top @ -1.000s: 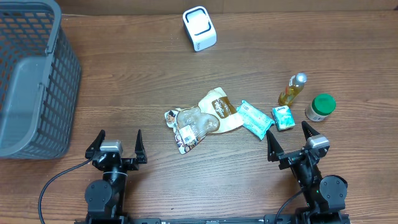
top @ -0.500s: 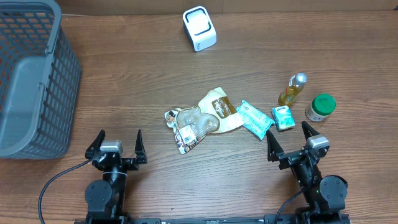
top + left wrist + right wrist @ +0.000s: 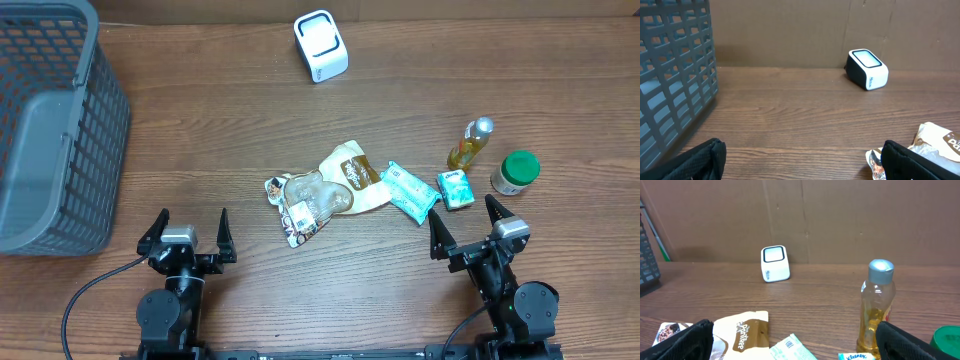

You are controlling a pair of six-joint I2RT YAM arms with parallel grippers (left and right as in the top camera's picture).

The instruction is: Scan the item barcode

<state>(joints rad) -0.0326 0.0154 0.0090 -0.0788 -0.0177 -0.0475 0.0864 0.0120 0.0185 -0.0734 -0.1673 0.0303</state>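
A white barcode scanner [image 3: 321, 45] stands at the far middle of the table; the left wrist view shows the scanner [image 3: 868, 69] ahead and to the right. Several items lie mid-table: a clear snack bag [image 3: 305, 203], a beige and brown pouch [image 3: 355, 175], a teal packet [image 3: 410, 191], a small tissue pack [image 3: 454, 187], a bottle of yellow oil [image 3: 470, 145] and a green-lidded jar [image 3: 516, 171]. My left gripper [image 3: 191, 222] rests open at the near left, holding nothing. My right gripper [image 3: 462, 215] rests open just in front of the tissue pack, also holding nothing.
A large grey mesh basket [image 3: 50, 130] fills the far left corner. A cardboard wall [image 3: 840, 215] backs the table behind the scanner [image 3: 775, 263]. Bare wood lies between the scanner and the items.
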